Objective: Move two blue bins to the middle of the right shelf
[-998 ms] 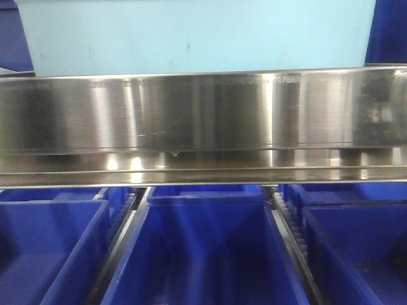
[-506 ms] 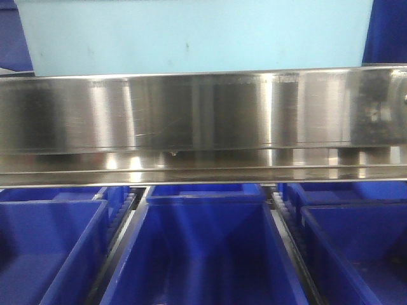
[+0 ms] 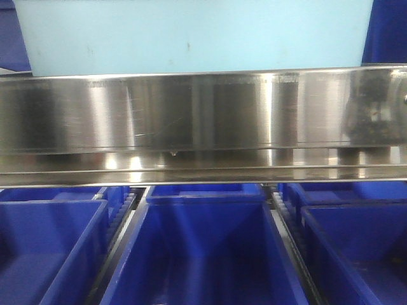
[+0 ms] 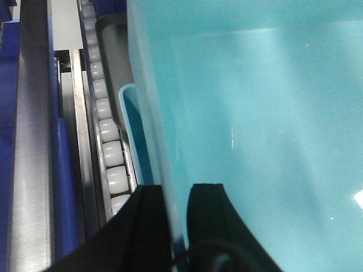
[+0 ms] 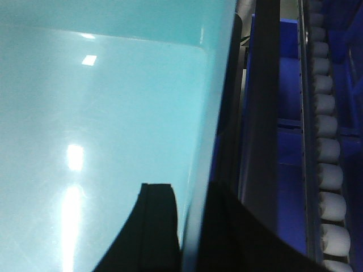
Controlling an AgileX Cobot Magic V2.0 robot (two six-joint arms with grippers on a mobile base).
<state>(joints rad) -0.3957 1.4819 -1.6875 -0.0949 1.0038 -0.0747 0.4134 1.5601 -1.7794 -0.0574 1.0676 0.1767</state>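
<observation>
A light blue bin (image 3: 191, 38) fills the top of the front view, just above a steel shelf rail (image 3: 203, 114). In the left wrist view my left gripper (image 4: 177, 195) is shut on the bin's left wall (image 4: 161, 113), one finger outside and one inside. The rim of a second light blue bin (image 4: 129, 124) shows just beneath and outside that wall. In the right wrist view my right gripper (image 5: 190, 195) is shut on the bin's right wall (image 5: 207, 113), with its inner finger (image 5: 159, 226) against the bin's inside. Neither gripper shows in the front view.
Dark blue bins (image 3: 203, 254) (image 3: 44, 254) (image 3: 362, 254) stand in rows on the level below the rail. White roller tracks run beside the held bin on the left (image 4: 108, 147) and on the right (image 5: 329, 153). A dark blue bin (image 5: 289, 113) lies right of the held one.
Almost nothing differs. The front view has shifted a hair, so the dark blue bins below sit slightly further left; both grippers' hold on the bin looks the same.
</observation>
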